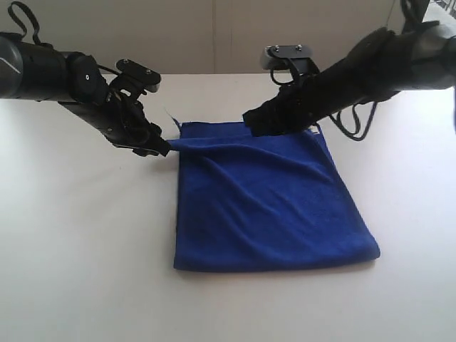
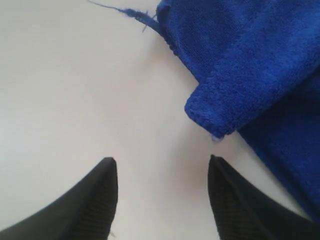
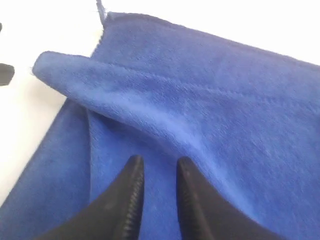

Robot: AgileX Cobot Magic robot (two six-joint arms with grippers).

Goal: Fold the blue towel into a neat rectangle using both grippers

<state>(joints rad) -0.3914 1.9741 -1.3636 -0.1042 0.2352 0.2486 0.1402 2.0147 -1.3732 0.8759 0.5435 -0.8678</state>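
The blue towel (image 1: pixel 271 206) lies folded on the white table, with slack ridges running across its far half. My left gripper (image 1: pixel 162 148) is at the towel's far left corner. In the left wrist view it (image 2: pixel 160 159) stands wide open over bare table. The doubled corner (image 2: pixel 215 115) lies just beyond its fingertips, not between them. My right gripper (image 1: pixel 249 120) is moving well above the towel's far part. In the right wrist view its jaws (image 3: pixel 159 160) stand a narrow gap apart above the towel (image 3: pixel 210 100), and no fold shows between them.
The white table (image 1: pixel 85 249) surrounds the towel on all sides. A loose blue thread (image 2: pixel 125 11) trails from the towel's edge near the left gripper. The pale wall stands behind the table's far edge (image 1: pixel 214 74).
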